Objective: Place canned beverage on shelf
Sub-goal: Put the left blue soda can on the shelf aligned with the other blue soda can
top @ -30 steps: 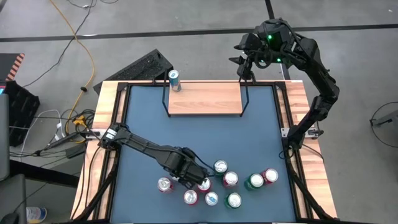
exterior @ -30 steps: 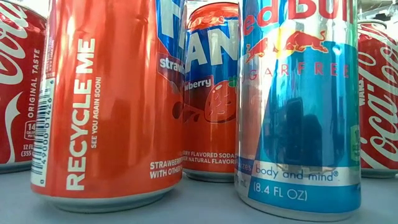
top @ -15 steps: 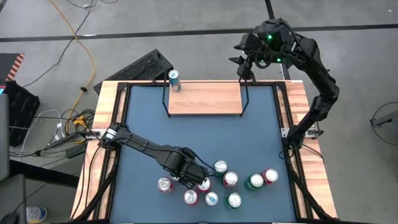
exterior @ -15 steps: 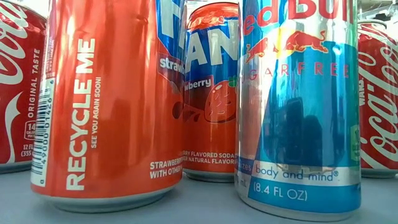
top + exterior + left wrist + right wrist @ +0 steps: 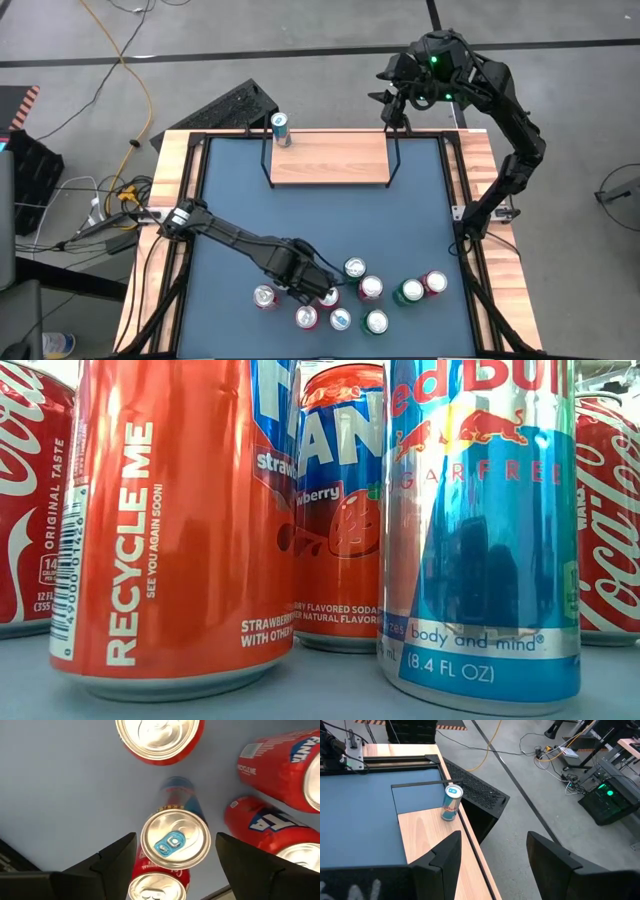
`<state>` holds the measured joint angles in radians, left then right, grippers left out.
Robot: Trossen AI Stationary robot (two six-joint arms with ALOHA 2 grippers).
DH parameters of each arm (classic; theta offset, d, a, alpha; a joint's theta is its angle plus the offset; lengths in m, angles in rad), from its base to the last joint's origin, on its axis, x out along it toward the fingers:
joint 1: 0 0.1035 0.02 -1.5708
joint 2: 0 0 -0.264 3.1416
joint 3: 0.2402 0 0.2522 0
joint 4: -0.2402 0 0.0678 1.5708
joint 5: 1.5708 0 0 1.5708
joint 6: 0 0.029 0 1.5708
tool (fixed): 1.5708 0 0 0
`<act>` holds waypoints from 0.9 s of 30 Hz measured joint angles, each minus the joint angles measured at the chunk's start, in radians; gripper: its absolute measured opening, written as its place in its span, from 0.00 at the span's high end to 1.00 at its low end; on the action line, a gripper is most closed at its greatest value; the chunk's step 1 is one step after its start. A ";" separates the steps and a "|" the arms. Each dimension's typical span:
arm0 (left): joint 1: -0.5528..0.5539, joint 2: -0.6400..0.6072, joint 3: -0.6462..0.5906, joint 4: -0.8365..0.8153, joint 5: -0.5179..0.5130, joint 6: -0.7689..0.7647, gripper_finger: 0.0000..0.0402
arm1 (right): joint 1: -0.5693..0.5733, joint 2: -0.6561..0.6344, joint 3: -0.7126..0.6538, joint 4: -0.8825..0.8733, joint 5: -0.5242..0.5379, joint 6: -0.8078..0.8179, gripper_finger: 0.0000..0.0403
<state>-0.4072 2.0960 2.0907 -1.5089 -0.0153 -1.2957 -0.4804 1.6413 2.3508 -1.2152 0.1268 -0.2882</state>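
Hovering spread-fingered over a blue-tabbed can [image 5: 174, 840] in the cluster well clear of the shelf [image 5: 330, 158], the left gripper [image 5: 318, 290] straddles it, apparently lining up a grab; right gripper [image 5: 397, 103] waits open beyond the shelf.

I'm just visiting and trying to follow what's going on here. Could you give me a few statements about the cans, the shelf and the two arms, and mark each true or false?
1. One can already stands on the shelf. True.
2. That can stands at the shelf's middle. False: it stands at one end.
3. The left gripper is open around a blue-tabbed can. True.
4. The right gripper holds a can. False: it is empty, beyond the table's far edge.
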 joint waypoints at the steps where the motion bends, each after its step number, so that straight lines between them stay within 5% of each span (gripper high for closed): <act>1: 0.000 0.000 0.000 -0.004 -0.002 0.001 0.35 | 0.000 0.000 0.000 0.000 0.000 0.000 0.46; 27: -0.006 0.001 -0.028 0.031 0.021 -0.003 0.36 | 0.000 0.000 0.000 0.000 0.000 -0.005 0.46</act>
<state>-0.4137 2.0968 2.0624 -1.4778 0.0054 -1.2991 -0.4805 1.6413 2.3508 -1.2148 0.1268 -0.2932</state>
